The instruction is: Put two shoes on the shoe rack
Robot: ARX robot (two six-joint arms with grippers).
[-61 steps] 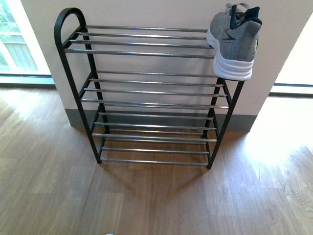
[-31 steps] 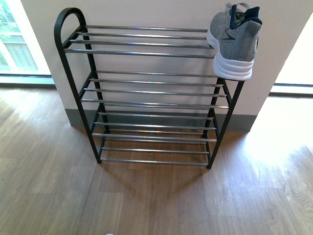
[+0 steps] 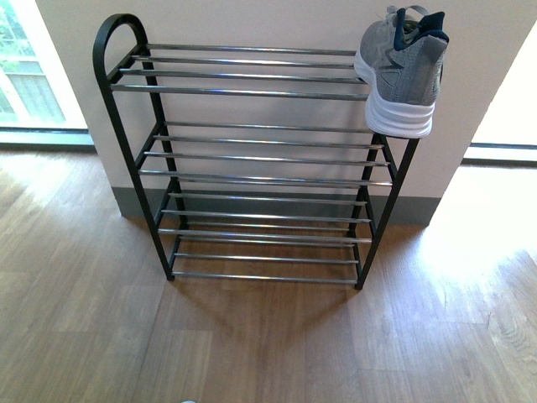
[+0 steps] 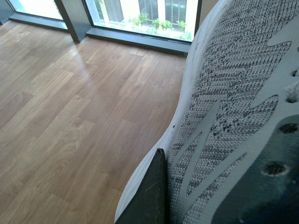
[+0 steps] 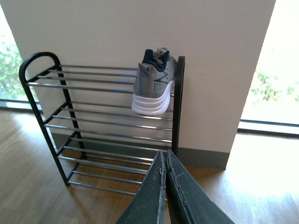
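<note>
The shoe rack (image 3: 243, 91) stands on the wooden floor (image 3: 252, 344) against a pale wall. Its top tier carries one grey shoe (image 3: 401, 75) at the right end, heel outward and white sole overhanging the front bar; the lower tiers hold nothing. The right wrist view shows the same shoe (image 5: 154, 86) beside the rack's right post (image 5: 176, 102). The right claw (image 5: 165, 154) is closed with its fingers pressed together and nothing between them.

The second shoe (image 4: 233, 93) fills the right half of the left wrist view above the floor, cut off at the top, right and bottom. The left claw (image 4: 161, 161) grips it, though only one dark finger (image 4: 153, 191) shows, lying against the knit side. Neither arm appears in the front view.
</note>
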